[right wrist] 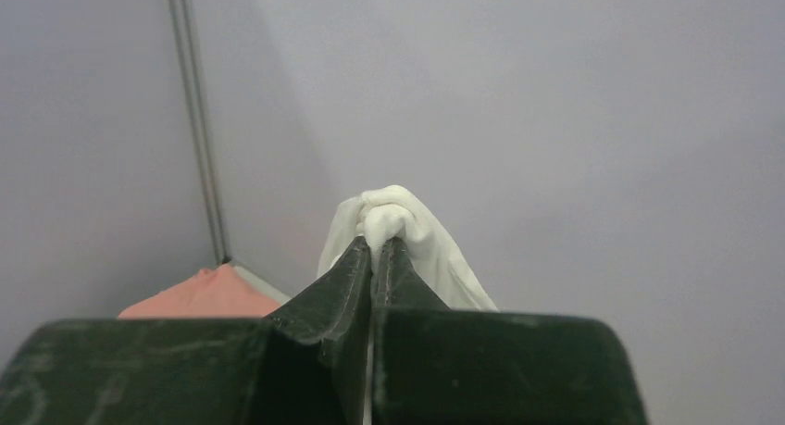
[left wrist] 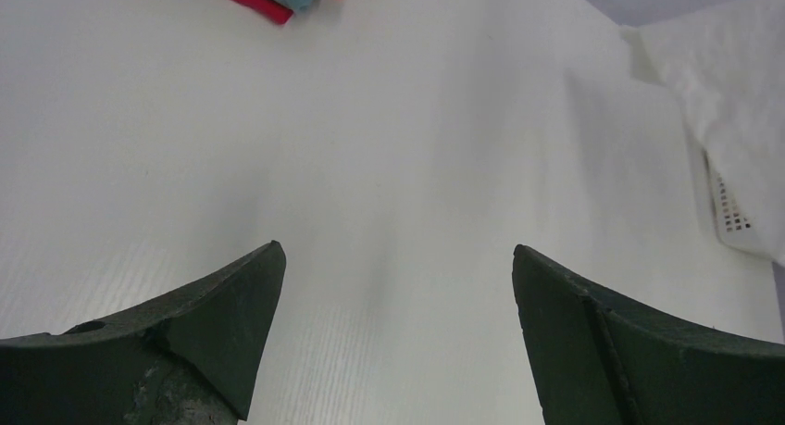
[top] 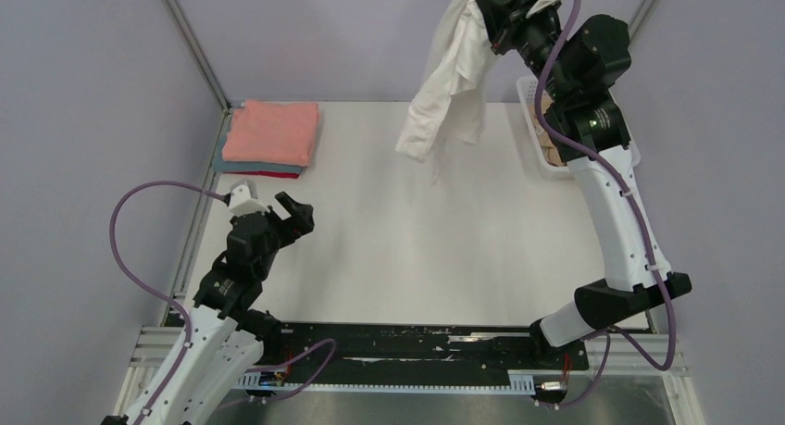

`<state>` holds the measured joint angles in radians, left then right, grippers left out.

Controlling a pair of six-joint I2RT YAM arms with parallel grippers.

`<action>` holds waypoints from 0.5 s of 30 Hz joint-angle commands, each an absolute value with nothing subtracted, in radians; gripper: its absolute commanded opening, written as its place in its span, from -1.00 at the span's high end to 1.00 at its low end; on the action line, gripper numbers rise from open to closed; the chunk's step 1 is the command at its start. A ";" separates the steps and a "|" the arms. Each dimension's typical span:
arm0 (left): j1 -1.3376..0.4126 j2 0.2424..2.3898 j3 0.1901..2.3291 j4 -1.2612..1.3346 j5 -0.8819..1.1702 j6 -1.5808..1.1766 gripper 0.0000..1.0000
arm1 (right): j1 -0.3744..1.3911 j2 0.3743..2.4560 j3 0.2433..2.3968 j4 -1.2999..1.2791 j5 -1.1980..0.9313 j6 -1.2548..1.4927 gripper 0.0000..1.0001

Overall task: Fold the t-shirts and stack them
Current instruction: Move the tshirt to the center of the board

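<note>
My right gripper [top: 483, 1] is raised high at the back right and is shut on a bunch of the white t-shirt [top: 446, 78], which hangs down limp with its lower end just above the table. The pinched cloth [right wrist: 393, 217] shows between the closed fingers in the right wrist view. A folded stack lies at the back left: salmon-pink t-shirt [top: 271, 131] on top, teal [top: 242, 167] and red [top: 278, 174] edges below. A tan t-shirt [top: 548, 147] sits in the basket. My left gripper [top: 289, 207] is open and empty over bare table, near the left side.
A white mesh basket [top: 530, 119] stands at the right edge of the table, partly behind my right arm; it also shows in the left wrist view [left wrist: 736, 217]. Metal frame posts [top: 190, 41] and grey walls bound the back.
</note>
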<state>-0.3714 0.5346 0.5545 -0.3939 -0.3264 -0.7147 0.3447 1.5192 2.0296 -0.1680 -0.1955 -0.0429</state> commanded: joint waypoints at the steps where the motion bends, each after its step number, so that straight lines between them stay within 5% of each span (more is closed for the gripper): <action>1: -0.368 0.511 0.553 -0.427 -0.313 -0.748 -1.00 | 0.413 1.502 2.027 -0.162 -0.257 -0.009 1.00; 4: -0.367 0.511 0.558 -0.453 -0.308 -0.764 -1.00 | 0.417 1.445 1.912 -0.158 -0.208 -0.005 1.00; 12: -0.367 0.545 0.556 -0.496 -0.287 -0.790 -1.00 | 0.388 1.233 1.177 -0.122 0.168 0.144 0.99; 15: -0.367 0.590 0.557 -0.488 -0.234 -0.785 -1.00 | 0.321 1.320 1.014 -0.160 0.232 0.249 0.66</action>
